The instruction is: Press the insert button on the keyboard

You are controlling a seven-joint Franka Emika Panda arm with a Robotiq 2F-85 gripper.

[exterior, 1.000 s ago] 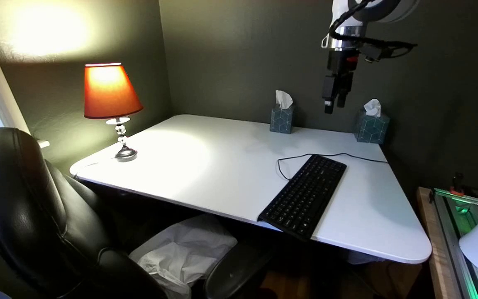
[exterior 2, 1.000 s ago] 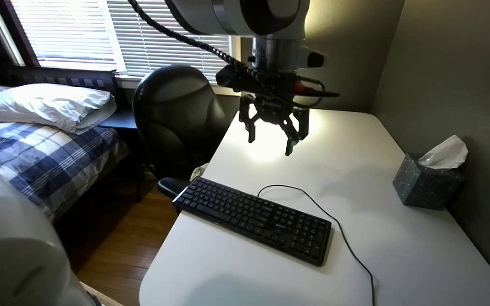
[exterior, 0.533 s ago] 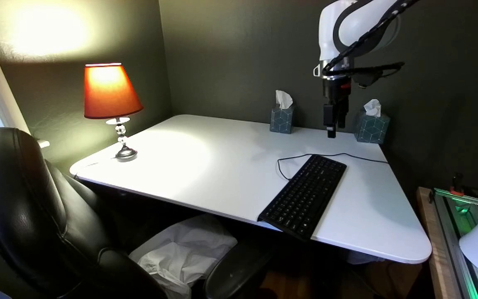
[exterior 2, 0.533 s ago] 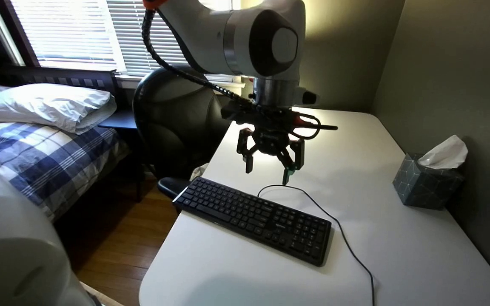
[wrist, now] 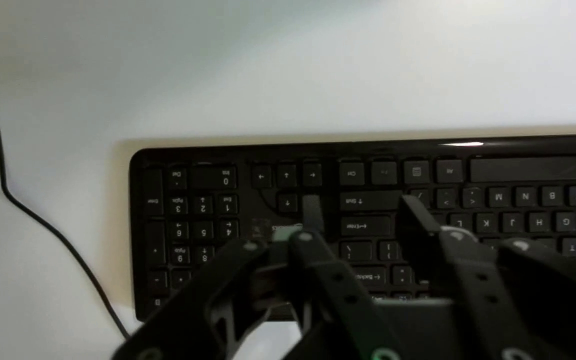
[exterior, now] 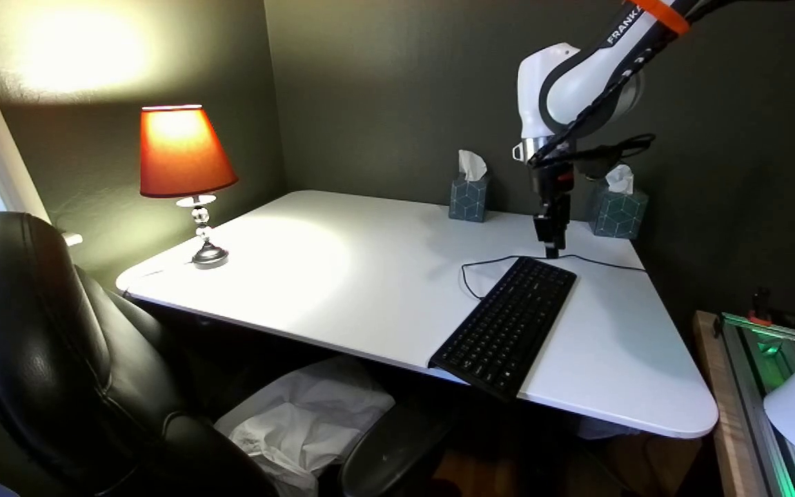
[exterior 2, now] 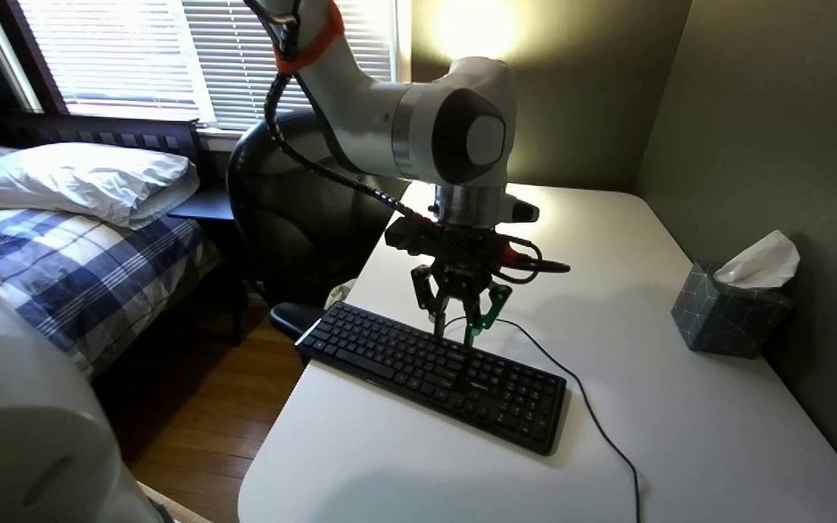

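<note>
The long black keyboard (exterior: 508,324) lies on the white desk, its near end reaching over the desk edge. My gripper (exterior 2: 453,338) hangs pointing down over it, apparently above the keys. In the wrist view the gripper (wrist: 361,201) has its fingers apart with nothing held between them, over the Shift and Enter keys and the strip beside the arrow keys. A number-pad key marked 0 and Ins (wrist: 213,176) is readable at left. No separate insert button can be made out; the fingers cover much of the keyboard's middle block there.
A thin black cable (exterior 2: 607,436) curves across the desk (exterior 2: 680,436). Two tissue boxes, a nearer (exterior: 620,210) and a farther (exterior: 468,199), stand by the wall. A red-shaded lamp (exterior: 183,152) stands on the desk's far corner; a black chair (exterior: 32,310) is beside the desk.
My gripper has come down a long way toward the keyboard. Its fingers have drawn closer together during the last half second. The keyboard has stayed put.
</note>
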